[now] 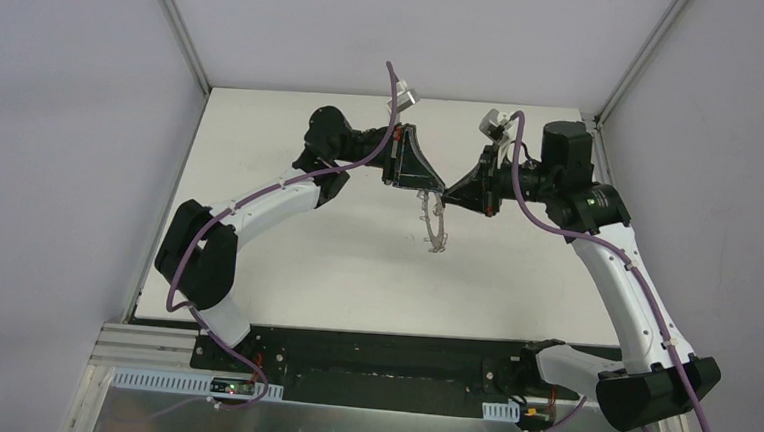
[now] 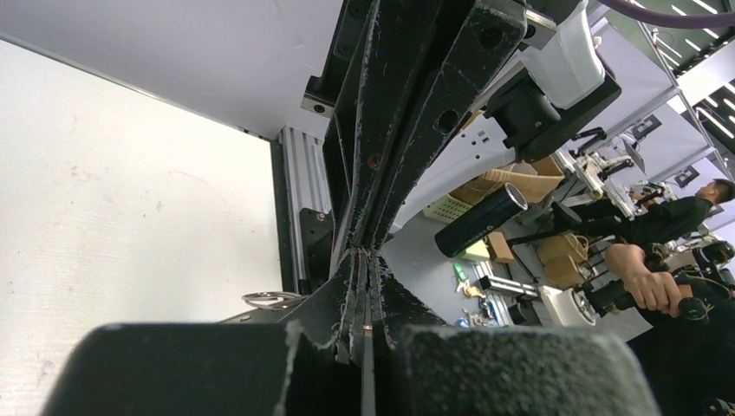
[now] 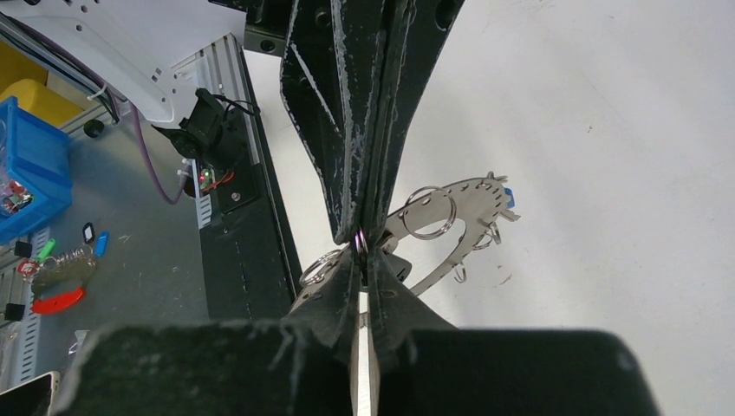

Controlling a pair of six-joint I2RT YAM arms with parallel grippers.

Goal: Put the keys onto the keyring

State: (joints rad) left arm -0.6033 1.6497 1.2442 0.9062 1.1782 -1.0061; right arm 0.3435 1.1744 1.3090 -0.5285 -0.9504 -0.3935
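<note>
Keyring (image 3: 472, 192): hangs above table, rim pinched where left gripper (image 1: 436, 186) and right gripper (image 1: 458, 192) meet tip to tip, both jaws clamped.

Top view: even, diffuse light from above. White table (image 1: 285, 260) bright, not blown out; shadows on it weak and soft-edged. Wrist views: near parts of the left gripper (image 2: 364, 260) and right gripper (image 3: 360, 256) fill the bottom edge as blurred black masses. The keyring (image 3: 451, 217) is sharp, with a mild sheen. Ceiling strip lights (image 2: 704, 9) glare at top right of the left wrist view.
</note>
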